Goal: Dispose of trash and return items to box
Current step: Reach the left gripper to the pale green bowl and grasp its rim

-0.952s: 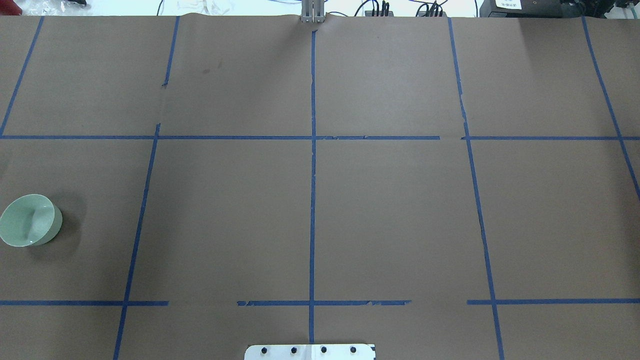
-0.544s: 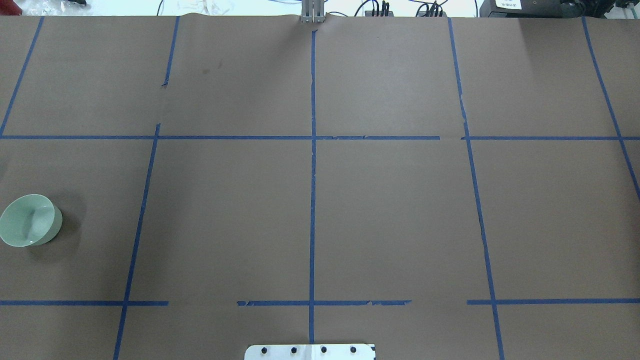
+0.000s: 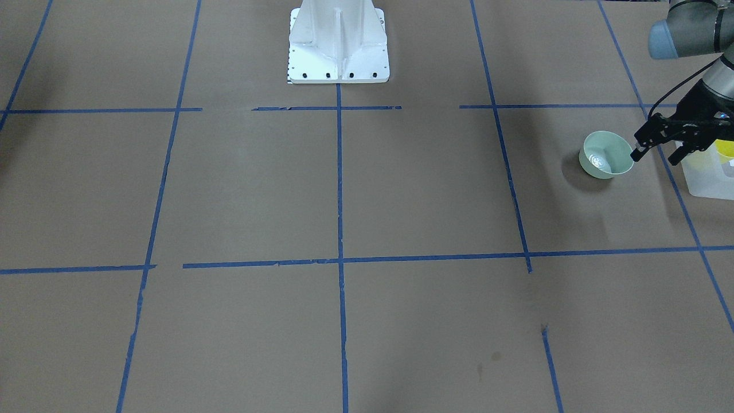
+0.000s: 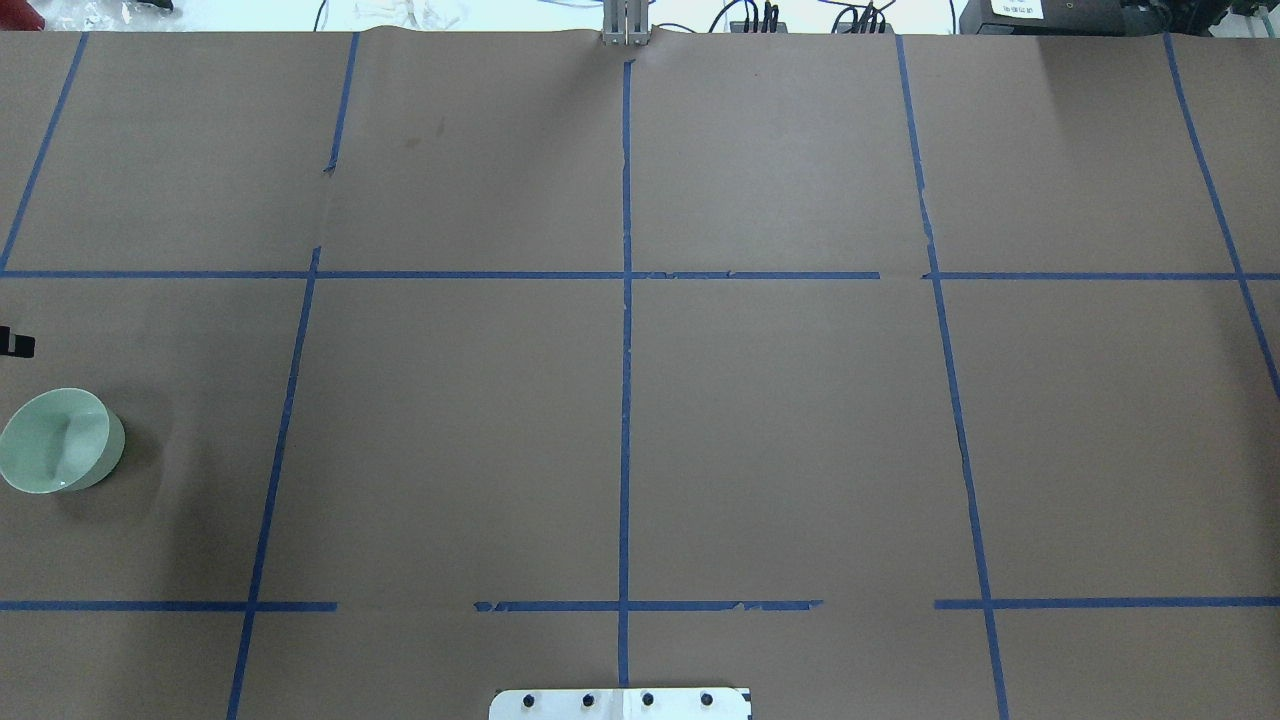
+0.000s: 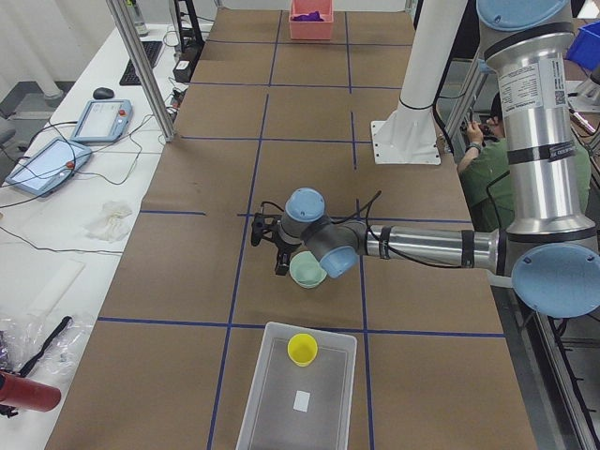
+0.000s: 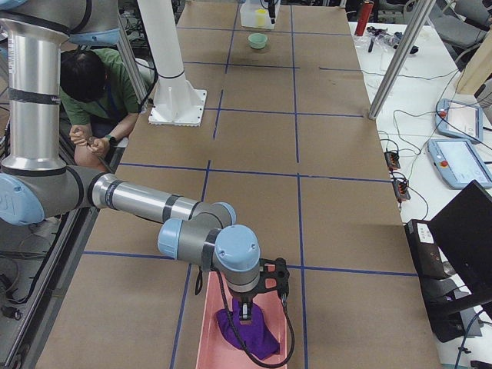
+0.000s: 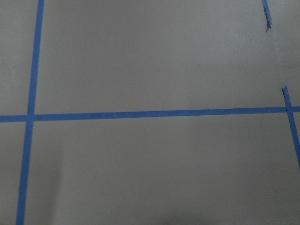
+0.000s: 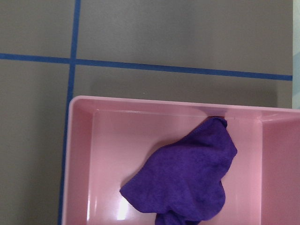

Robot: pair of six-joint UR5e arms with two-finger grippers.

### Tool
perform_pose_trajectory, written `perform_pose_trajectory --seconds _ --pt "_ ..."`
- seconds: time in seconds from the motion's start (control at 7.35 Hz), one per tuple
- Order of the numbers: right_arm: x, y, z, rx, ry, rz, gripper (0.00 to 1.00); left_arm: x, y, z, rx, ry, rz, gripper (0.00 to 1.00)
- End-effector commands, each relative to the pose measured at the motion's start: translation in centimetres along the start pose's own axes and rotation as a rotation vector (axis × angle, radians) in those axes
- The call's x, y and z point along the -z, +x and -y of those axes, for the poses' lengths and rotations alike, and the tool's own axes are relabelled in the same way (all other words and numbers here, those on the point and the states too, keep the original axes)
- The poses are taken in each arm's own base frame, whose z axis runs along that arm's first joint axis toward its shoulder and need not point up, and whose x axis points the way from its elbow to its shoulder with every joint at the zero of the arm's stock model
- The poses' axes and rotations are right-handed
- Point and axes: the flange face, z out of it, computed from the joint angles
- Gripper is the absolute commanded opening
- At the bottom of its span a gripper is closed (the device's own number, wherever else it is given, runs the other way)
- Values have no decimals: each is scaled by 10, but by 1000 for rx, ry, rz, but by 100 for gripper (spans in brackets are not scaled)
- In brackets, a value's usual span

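The pale mint-green bowl (image 3: 606, 155) stands upright on the brown table at my left end; it also shows in the overhead view (image 4: 60, 440) and the left view (image 5: 307, 270). My left gripper (image 3: 659, 154) is open and empty, raised close beside the bowl's rim. The frosted-white box (image 3: 711, 178) stands just past it, with the yellow cup (image 5: 302, 349) inside. My right gripper (image 6: 254, 307) hangs over a pink bin (image 8: 164, 140) at the other end; I cannot tell whether it is open or shut.
A purple cloth (image 8: 185, 183) lies in the pink bin. The white robot base (image 3: 338, 46) stands at the table's near-robot edge. Blue tape lines (image 4: 625, 300) divide the brown table. A person (image 6: 84, 92) sits behind the robot.
A black fingertip of my left gripper has come into the overhead view at the left edge, above the bowl. The bowl has not moved.
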Motion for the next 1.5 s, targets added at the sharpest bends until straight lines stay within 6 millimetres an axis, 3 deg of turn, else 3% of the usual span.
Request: perform_pose_trajectory --seconds 0.0,0.14,0.41,0.54,0.68,0.82,1.09,1.36 --pt "32 -64 18 -26 11 4 100 -24 -34 -32 -6 12 25 100" --pt "43 -84 23 -53 27 11 100 -40 -32 -45 8 -17 18 100" --pt "40 -116 32 -100 16 45 100 -65 -30 -65 21 -44 27 92" --pt "38 -122 34 -90 12 46 100 -67 -29 -66 19 -49 26 69" --pt "39 -123 34 -85 16 46 100 -67 -29 -66 17 -48 25 26" --pt "38 -128 36 -74 14 47 100 -67 -29 -67 16 -47 21 0" --pt "40 -132 39 -58 20 50 100 -65 -25 -66 15 -52 9 0" --pt "43 -135 41 -38 25 61 100 -48 -8 -74 2 -162 -99 0"
